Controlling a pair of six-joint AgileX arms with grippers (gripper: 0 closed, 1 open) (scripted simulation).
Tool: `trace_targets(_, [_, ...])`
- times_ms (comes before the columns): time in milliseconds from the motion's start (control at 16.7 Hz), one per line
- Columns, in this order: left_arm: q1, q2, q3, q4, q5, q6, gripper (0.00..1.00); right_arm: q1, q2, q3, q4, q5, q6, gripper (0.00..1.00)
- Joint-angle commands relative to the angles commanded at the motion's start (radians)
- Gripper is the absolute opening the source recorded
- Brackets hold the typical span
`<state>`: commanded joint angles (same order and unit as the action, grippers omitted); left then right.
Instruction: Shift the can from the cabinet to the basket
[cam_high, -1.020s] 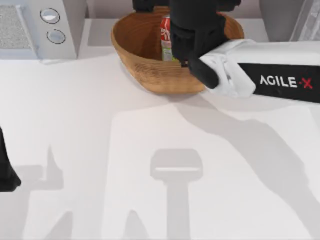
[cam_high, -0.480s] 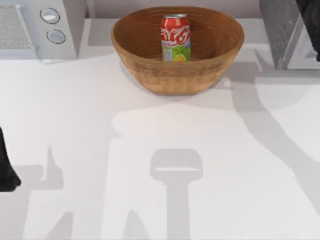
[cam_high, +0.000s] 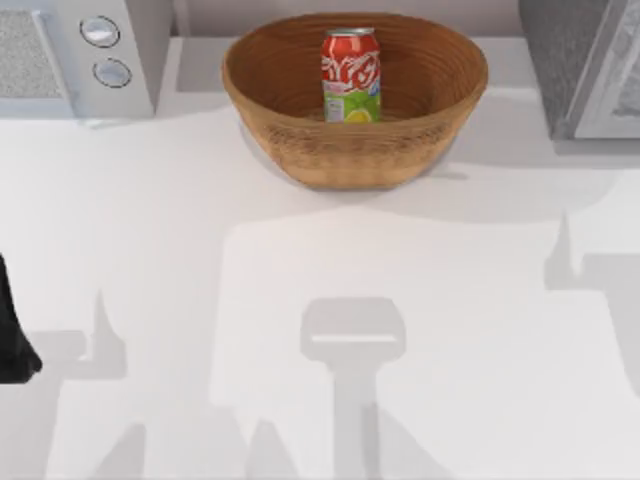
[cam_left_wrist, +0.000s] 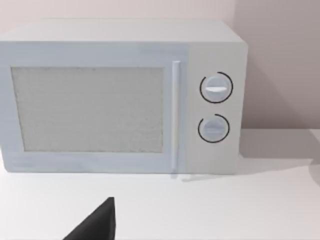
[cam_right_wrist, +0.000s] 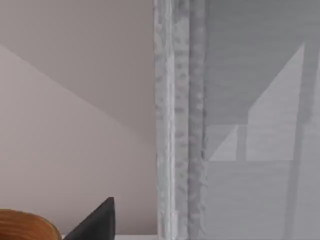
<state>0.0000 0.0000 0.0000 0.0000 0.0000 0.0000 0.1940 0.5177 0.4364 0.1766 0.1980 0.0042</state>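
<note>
The can (cam_high: 351, 75) stands upright inside the basket (cam_high: 300, 140), a little toward the basket's far wall, red label and green-and-yellow lower band facing the top camera. Nothing touches the can. The wicker basket sits on the white tabletop (cam_high: 300, 300) at about 12 o'clock in the top view. The cabinet (cam_high: 560, 60), dark grey and speckled with a pale framed door panel, stands at roughly 2 o'clock, well apart from the basket. A pale microwave (cam_high: 75, 55) with two round knobs sits at about 10 o'clock.

The left arm (cam_high: 12, 340) is parked at the tabletop's left edge, near 9 o'clock; whether its jaws are spread or pressed together cannot be told. The right wrist view looks at the cabinet's door edge, with a sliver of basket rim nearby, and the state of the right jaws cannot be told either.
</note>
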Motion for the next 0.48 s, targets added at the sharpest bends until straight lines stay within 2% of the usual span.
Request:
trace_targets(240, [0.0, 0.0, 0.0, 0.0, 0.0, 0.0, 1.0, -0.115, -0.333, -0.263, -0.105, -0.118, -0.003, 1.0])
trace_targets(480, [0.0, 0.0, 0.0, 0.0, 0.0, 0.0, 1.0, -0.185, -0.499, -0.418, -0.168, -0.189, -0.004, 1.0])
